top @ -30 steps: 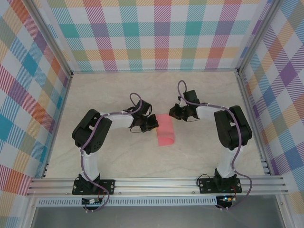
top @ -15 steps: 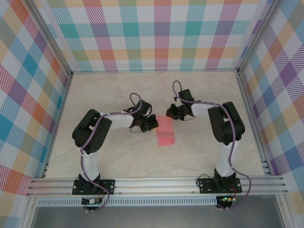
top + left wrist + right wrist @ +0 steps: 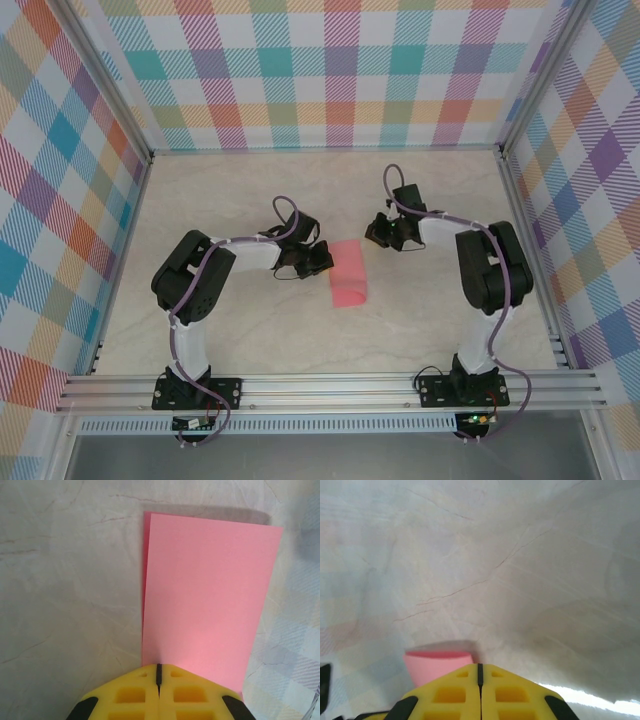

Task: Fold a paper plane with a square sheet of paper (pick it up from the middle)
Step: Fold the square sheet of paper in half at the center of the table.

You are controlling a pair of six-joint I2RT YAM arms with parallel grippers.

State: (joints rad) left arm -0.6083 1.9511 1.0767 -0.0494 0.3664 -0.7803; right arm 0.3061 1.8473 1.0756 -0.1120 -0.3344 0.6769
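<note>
Currently: paper (image 3: pixel 348 273) halved, mid-frame; creasing.
Left gripper (image 3: pixel 320 260) and right gripper (image 3: pixel 380 233) closed, empty; next likely corner folds.

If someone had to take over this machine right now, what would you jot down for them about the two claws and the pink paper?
Left gripper: shut, tips at the left edge of the paper, apparently pressing on it rather than pinching it.
Right gripper: shut, holding nothing, close to the paper's far right corner.
Paper: on the table between the arms, loosely folded in half into a rectangle; two layers show along one long edge.
Done: the first half fold laid over, not yet creased.
Left: all the nose and wing folds; no plane shape yet.
</note>
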